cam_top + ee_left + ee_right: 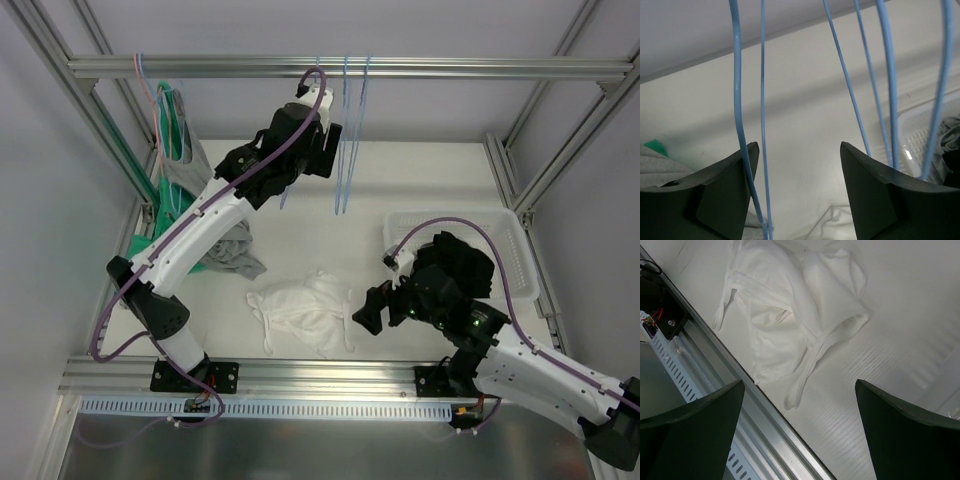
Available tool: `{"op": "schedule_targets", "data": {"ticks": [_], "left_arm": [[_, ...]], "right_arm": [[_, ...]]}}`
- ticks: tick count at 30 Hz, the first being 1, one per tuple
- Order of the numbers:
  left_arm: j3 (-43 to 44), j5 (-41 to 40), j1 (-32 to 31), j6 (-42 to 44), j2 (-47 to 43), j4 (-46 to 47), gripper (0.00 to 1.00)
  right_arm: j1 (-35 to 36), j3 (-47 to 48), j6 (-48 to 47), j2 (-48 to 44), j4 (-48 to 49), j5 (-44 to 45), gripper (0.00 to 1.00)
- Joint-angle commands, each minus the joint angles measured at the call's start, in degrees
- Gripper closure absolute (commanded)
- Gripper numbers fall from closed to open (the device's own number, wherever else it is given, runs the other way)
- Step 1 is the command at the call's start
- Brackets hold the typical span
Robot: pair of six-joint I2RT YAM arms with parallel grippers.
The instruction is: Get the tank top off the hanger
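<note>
My left gripper [799,170] is spread wide around thin blue hanger [762,100] wires, and my right gripper [800,410] gapes above the white tank top [790,315], which seemingly lies loose on the table [900,315], so I'd back out straight, snagging nothing.

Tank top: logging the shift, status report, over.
Left gripper open at bare blue hangers. Right gripper open over white tank top, crumpled on table, off hanger. Nothing in the way.
</note>
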Motion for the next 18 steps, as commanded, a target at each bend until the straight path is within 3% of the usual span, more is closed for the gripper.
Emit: {"op": "schedule_targets", "data": {"ticks": [1, 2, 3, 4, 12, 15, 18], "left_arm": [[-1.2, -4.9, -0.4, -1.7, -5.0, -0.6, 0.32], [-1.8, -5.5, -0.4, -2.1, -5.8, -0.6, 0.29], [-2.9, -6.4, -0.4, -3.1, -7.8, -0.6, 0.04], [-3.6, -6.2, -0.4, -3.4, -9.0, -0.5, 0.01], [-12.1, -0.4, -0.4, -6.8, -21.6, 0.2, 0.01], [-16.6, -0.3, -0.4, -8.4, -28.1, 1.5, 0.01], [-22.4, -2.5, -0.4, -10.2, -35.1, 2.6, 0.01]], "right_arm": [[0.1, -0.6, 0.4, 0.7, 2.9, -0.6, 0.00], [0.1, -0.6, 0.4, 0.9, 3.1, -1.1, 0.01], [0.1, -0.6, 0.5, 1.3, 3.9, -1.3, 0.01], [0.2, -0.7, 0.7, 1.7, 4.4, -2.0, 0.01], [1.1, 0.3, 1.1, 10.4, 12.8, -2.9, 0.00], [3.9, 2.2, 0.6, 14.7, 13.7, 2.0, 0.01], [8.9, 5.0, -0.2, 19.2, 13.6, 13.8, 0.00]]}}
